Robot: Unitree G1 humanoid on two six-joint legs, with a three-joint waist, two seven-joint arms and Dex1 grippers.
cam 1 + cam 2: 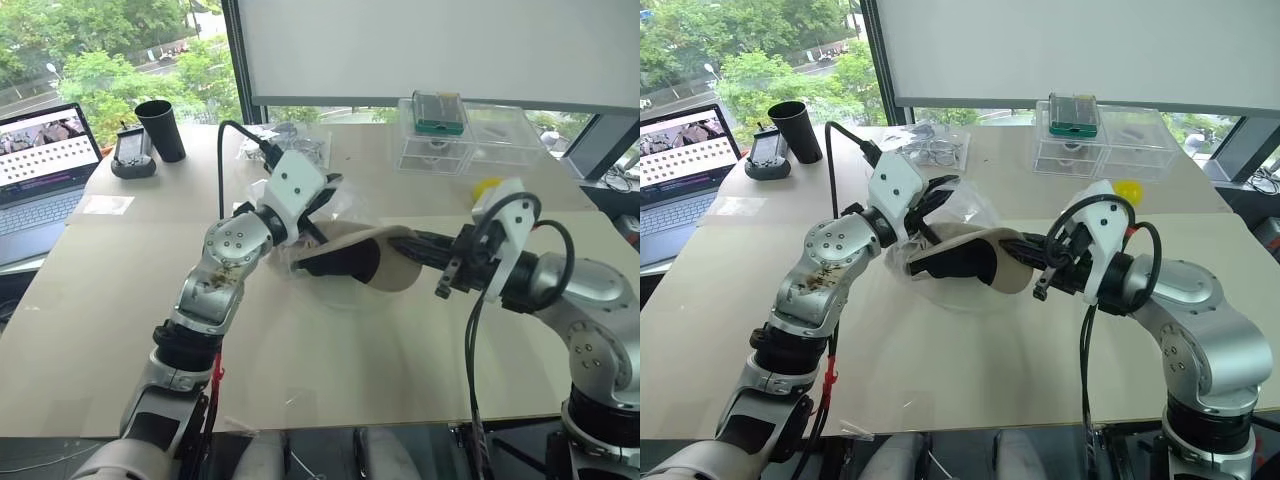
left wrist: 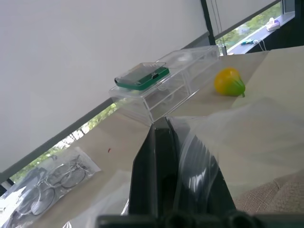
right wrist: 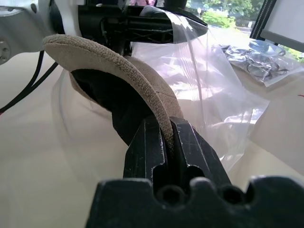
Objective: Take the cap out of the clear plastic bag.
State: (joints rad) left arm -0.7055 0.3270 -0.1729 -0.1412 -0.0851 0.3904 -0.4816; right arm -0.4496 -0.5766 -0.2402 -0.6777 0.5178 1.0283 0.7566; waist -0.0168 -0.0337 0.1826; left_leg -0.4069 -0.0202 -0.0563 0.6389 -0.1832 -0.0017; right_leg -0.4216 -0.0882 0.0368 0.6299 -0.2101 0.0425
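Spanning the whole scene, a beige table (image 1: 120, 330), and above its middle the clear plastic bag (image 1: 975, 215), lifted and pinched at its upper edge by the left gripper (image 1: 940, 198), clenched on the film. Sticking halfway out of the bag's mouth toward the right, the cap (image 1: 980, 255), its brim clamped edge-on between the closed fingers of the right gripper (image 3: 168, 137). Farther back, a clear drawer box (image 1: 460, 140), a laptop (image 1: 40, 160), a black cup (image 1: 160, 130), a yellow-green fruit (image 2: 229, 81).

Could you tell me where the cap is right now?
The cap is held above mid-table between the grippers: the right gripper pinches its brim, and the left gripper grips the bag beside it.
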